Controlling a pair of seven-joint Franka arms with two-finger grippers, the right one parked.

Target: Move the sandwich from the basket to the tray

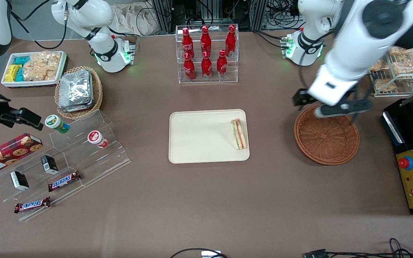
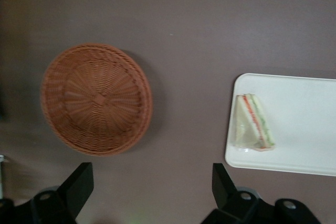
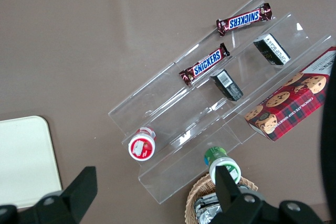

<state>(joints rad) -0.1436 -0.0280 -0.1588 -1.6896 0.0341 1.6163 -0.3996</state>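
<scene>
The sandwich (image 1: 238,134) is seen lying on the tray (image 1: 199,138), at about 3 o'clock on it, close to the rim. The basket (image 1: 326,138) holds nothing. The gripper (image 2: 152,195) is held high above the surface (image 1: 206,208), over the basket's edge, with its fingers (image 2: 79,184) wide apart and nothing between them. Little risk is judged to remain; the basket could be knocked if the arm were lowered carelessly.
</scene>
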